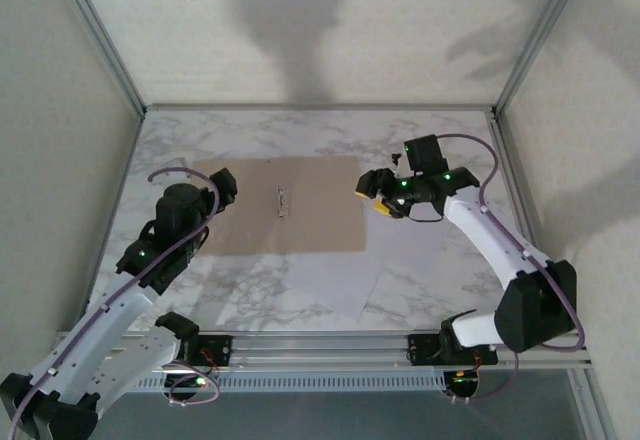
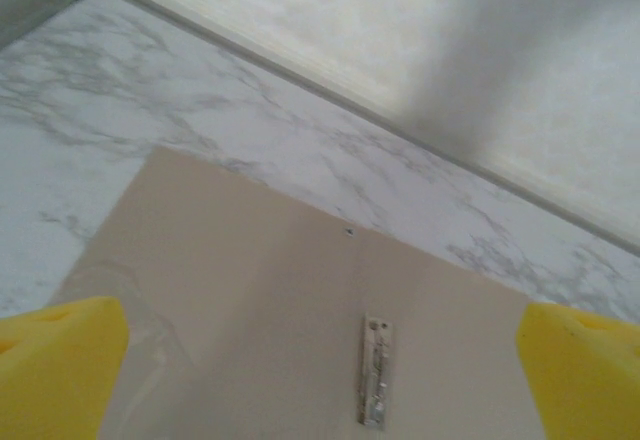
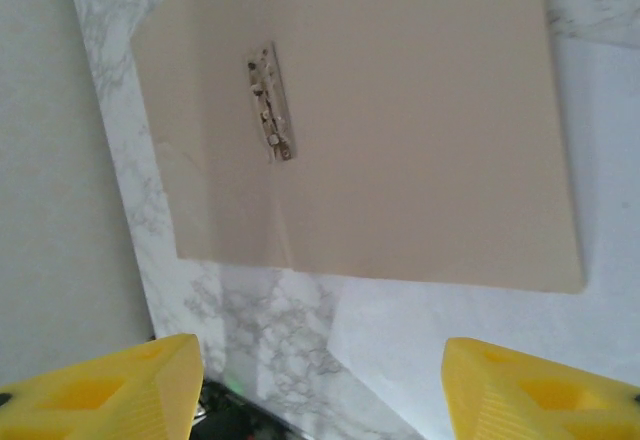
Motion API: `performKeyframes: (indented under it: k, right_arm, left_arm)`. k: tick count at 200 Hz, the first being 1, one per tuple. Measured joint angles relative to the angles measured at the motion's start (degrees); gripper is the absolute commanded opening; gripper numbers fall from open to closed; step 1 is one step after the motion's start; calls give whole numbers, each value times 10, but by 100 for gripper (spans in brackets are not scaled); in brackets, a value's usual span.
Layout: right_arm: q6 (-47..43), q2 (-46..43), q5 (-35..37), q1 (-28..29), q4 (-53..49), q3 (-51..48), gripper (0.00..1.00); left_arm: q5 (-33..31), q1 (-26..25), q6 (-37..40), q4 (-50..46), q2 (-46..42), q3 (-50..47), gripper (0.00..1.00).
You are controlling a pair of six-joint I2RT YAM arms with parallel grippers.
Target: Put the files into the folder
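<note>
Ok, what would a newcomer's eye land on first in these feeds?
The tan folder lies open and flat on the marble table, its metal clip on the crease. The left gripper and right gripper sit open by its two side edges. White sheets lie on the near side of the folder, toward the right.

The folder [image 2: 270, 300] lies flat and spread on the marble table [image 2: 200, 90], filling the lower middle of the view. Its metal clip [image 2: 375, 372] sits on the centre crease toward 5 o'clock, with a small dark dot [image 2: 349, 229] on the crease above it at 12 o'clock from the clip. The left gripper [image 2: 322, 375] has its jaws spread wide, with the yellow fingertips [image 2: 60, 360] at 8 and 4 o'clock. A pale wall [image 2: 400, 30] runs across from 11 to 3 o'clock.
</note>
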Motion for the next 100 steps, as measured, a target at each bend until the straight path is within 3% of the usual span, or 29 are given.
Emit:
performKeyframes:
  k: [45, 100]
  right_arm:
    - [-28, -85, 50, -23, -8, -29, 69]
    - [-48, -127, 75, -97, -27, -85, 67]
  left_arm:
    - [100, 1, 16, 17, 83, 47, 97]
    - [209, -19, 29, 45, 212, 132, 94]
